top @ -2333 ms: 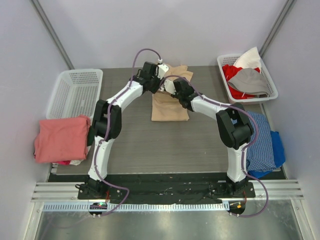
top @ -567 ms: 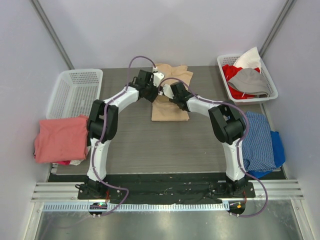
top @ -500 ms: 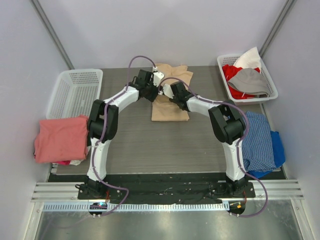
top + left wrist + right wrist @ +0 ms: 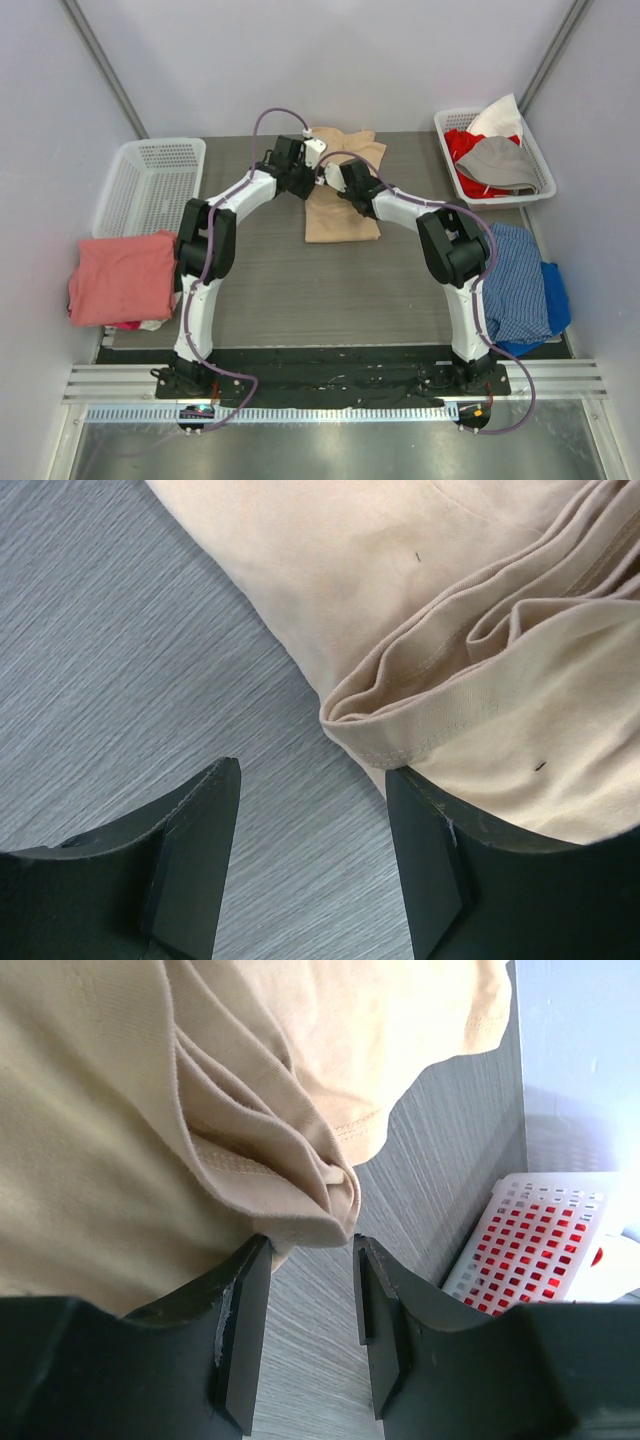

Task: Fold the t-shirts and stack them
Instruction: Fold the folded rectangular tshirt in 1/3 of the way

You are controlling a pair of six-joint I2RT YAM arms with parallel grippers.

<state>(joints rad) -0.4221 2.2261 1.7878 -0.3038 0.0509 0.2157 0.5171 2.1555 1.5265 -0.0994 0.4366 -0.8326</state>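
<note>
A tan t-shirt (image 4: 343, 205) lies folded at the back middle of the table, its layered edges showing in both wrist views (image 4: 480, 610) (image 4: 120, 1110). My left gripper (image 4: 304, 186) is at the shirt's left edge. In its wrist view it (image 4: 312, 777) stands open over bare table, and the shirt's hem lies just past the right finger (image 4: 425, 860). My right gripper (image 4: 333, 182) is above the shirt. It (image 4: 312, 1248) is open, with a bunched fold of the shirt at its tips and nothing between them. A salmon-pink t-shirt (image 4: 122, 275) lies folded at the left table edge.
An empty white basket (image 4: 155, 180) stands at the back left. A second white basket (image 4: 497, 150) at the back right holds red, grey and white garments; its wall shows in the right wrist view (image 4: 540, 1250). A blue checked garment (image 4: 518, 280) lies at the right edge.
Both wrists have come down slightly at the tan shirt. The shirt itself has barely shifted.
</note>
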